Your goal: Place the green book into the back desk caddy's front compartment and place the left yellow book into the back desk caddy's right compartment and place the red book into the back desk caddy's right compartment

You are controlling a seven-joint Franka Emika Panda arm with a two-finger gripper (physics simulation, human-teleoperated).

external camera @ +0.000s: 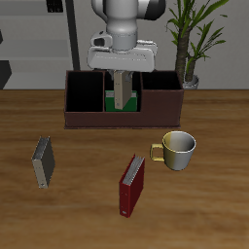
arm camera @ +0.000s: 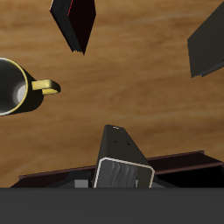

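- The gripper (external camera: 120, 95) hangs straight down over the middle of the back desk caddy (external camera: 97, 119), its fingers holding a book above the caddy's small middle section.
- The fingers are pinching the book: the exterior view shows it as a pale column there, and the wrist view shows no fingertips.
- Directly under the gripper a green book (external camera: 123, 105) stands in the front compartment (external camera: 122, 108), only a strip of green showing around the column.
- In the wrist view a dark slab with a pale framed end (arm camera: 122, 166) sits right below the camera; it is the held book.
- To either side of the gripper lie the caddy's two large black end sections; one of them is the right compartment (external camera: 86, 95).
- Out from the caddy, toward the table's front edge, stands a yellow mug (external camera: 178, 150), one only.
- Just beside the mug stands a red book (external camera: 131, 186), upright on the wooden table (external camera: 88, 209).
- Well apart from these stands one grey book (external camera: 42, 161); in the wrist view it is cut off at the frame edge.
- Behind the caddy a potted plant (external camera: 195, 39) rises, partly cropped.
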